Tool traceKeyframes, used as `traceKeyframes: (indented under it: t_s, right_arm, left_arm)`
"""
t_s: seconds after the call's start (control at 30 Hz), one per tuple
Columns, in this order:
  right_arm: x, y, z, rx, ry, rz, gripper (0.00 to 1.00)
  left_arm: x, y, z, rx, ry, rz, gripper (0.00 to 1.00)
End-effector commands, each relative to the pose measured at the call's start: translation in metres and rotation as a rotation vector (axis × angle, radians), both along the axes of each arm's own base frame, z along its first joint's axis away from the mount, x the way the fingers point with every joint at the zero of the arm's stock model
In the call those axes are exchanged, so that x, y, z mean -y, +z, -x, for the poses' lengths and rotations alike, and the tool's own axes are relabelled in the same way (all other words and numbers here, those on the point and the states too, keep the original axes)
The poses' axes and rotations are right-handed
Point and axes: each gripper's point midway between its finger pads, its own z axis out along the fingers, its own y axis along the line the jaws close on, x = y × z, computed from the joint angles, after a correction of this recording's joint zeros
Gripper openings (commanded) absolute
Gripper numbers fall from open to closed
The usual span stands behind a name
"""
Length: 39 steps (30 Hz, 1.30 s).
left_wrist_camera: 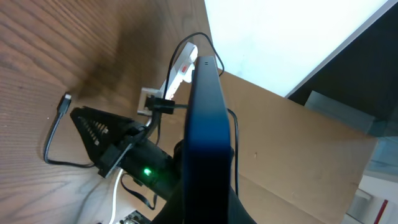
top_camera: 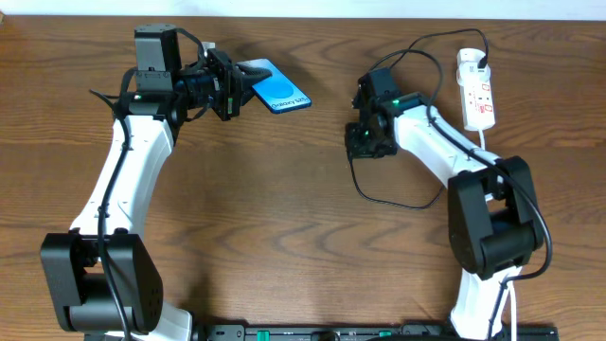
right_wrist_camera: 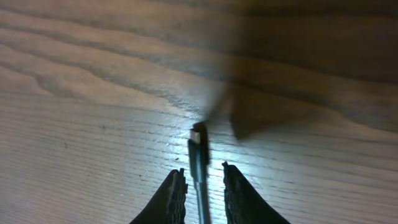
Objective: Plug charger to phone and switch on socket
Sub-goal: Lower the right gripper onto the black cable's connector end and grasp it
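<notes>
Upper left: left gripper point(top_camera: 230, 84) clamps phone point(top_camera: 276, 87) aloft. Right of centre: right gripper point(right_wrist_camera: 202, 171) fingers slightly apart w/ charger point(right_wrist_camera: 198, 149) tip between, ungripped; off-centre closing cd flick it away.

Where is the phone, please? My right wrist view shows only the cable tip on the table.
Observer: The left gripper holds the phone by one end, on the table's left side.
Operator: Is the other end of the charger plugged in?
Observer: Yes, its plug sits in the socket, at the far right.
Operator: Which way does the phone face?
Observer: Its blue screen faces up towards the overhead camera.
</notes>
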Motion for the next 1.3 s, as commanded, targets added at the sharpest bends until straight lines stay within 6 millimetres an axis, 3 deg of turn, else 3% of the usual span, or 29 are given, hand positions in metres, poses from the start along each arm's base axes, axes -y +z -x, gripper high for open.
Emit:
traceKeyframes:
  t_s: [0.0, 0.63, 1.07, 1.27]
  right_arm:
    - [-0.008, -0.010, 0.008, -0.016, 0.041, 0.010, 0.20]
    - [-0.005, -0.017, 0.017, -0.031, 0.036, 0.061, 0.20]
    - [-0.001, -0.035, 0.033, -0.065, 0.027, 0.071, 0.21]
    - [-0.001, -0.036, 0.033, -0.066, 0.028, 0.073, 0.14]
  left_arm:
    - [0.003, 0.007, 0.002, 0.022, -0.028, 0.015, 0.08]
    - [0.003, 0.007, 0.002, 0.028, -0.030, 0.012, 0.07]
    - [0.003, 0.007, 0.002, 0.028, -0.031, 0.012, 0.07]
    - [0.003, 0.007, 0.002, 0.028, -0.031, 0.012, 0.07]
